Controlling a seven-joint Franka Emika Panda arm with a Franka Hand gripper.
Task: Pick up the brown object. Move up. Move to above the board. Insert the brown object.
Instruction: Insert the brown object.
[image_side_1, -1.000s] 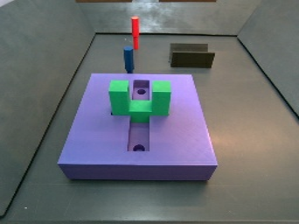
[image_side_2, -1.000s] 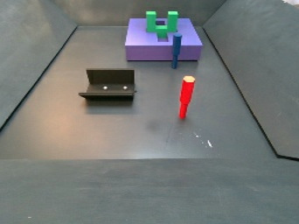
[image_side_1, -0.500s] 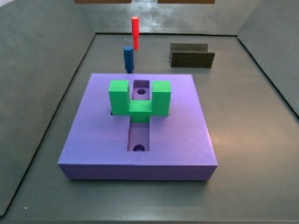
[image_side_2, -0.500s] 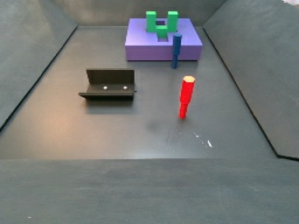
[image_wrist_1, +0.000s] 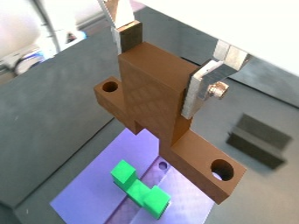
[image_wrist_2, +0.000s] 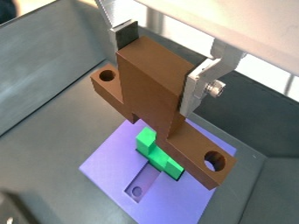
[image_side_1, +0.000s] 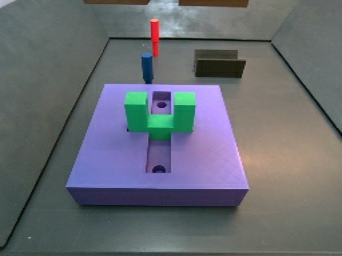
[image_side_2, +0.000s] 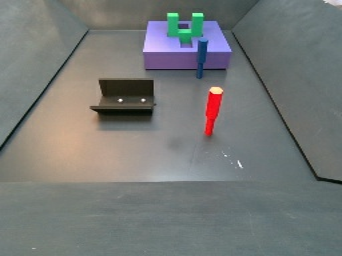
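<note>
The grey floor (image_side_2: 174, 150) holds the purple board (image_side_1: 201, 150) and the dark fixture (image_side_2: 124, 96). A red peg (image_side_2: 213, 110) and a blue peg (image_side_2: 202, 58) stand on it. The tool (image_wrist_1: 163, 66) is up above, gripping the brown bar (image_wrist_1: 158, 96).

place: real robot test cell | cue: plain grey walled floor (image_side_2: 160, 150), flat-coloured blocks

Dark grey floor (image_side_2: 160, 150) (faint glare), grey sloped walls (image_side_1: 54, 70); claw (image_wrist_1: 163, 66) overhead.

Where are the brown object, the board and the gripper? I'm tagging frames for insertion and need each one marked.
brown object (image_wrist_1: 149, 92): a wrist view, on its upright block, between the fingers.
board (image_side_1: 207, 150): a side view, on the bare purple top beside the groove.
gripper (image_wrist_2: 159, 54): a wrist view, midway between the fingertips, above the board.
</note>
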